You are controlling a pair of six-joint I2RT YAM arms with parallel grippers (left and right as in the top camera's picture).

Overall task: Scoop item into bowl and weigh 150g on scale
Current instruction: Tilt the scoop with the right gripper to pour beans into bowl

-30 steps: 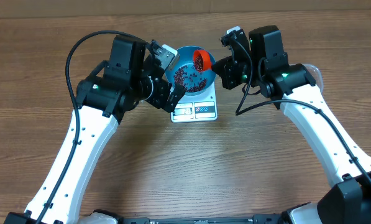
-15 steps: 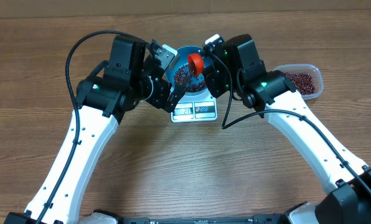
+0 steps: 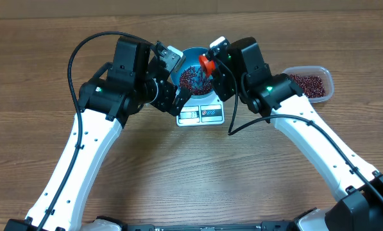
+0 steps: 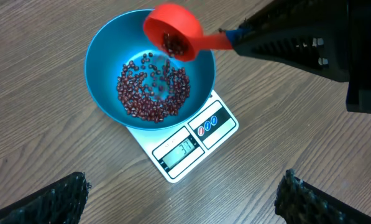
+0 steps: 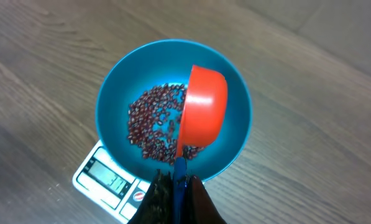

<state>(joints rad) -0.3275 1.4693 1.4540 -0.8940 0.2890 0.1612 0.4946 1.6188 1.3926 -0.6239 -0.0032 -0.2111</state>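
Tipped since before, the red scoop (image 4: 173, 31) in the right gripper's (image 5: 176, 196) shut jaws pours beans (image 4: 151, 93) into the blue bowl (image 4: 104, 56); left gripper's (image 4: 182, 202) jaws open, empty; refill likely next.

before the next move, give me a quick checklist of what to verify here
1. Red scoop gripped: ok, right tool shut on its handle.
2. Scoop over blue bowl: ok, tipped above it, beans piled inside.
3. Bowl seated on scale: ok, display uncovered.
4. Target weight reached: cannot tell, digits lit but too blurred.
5. Left tool off the bowl: ok, open, apart from it.
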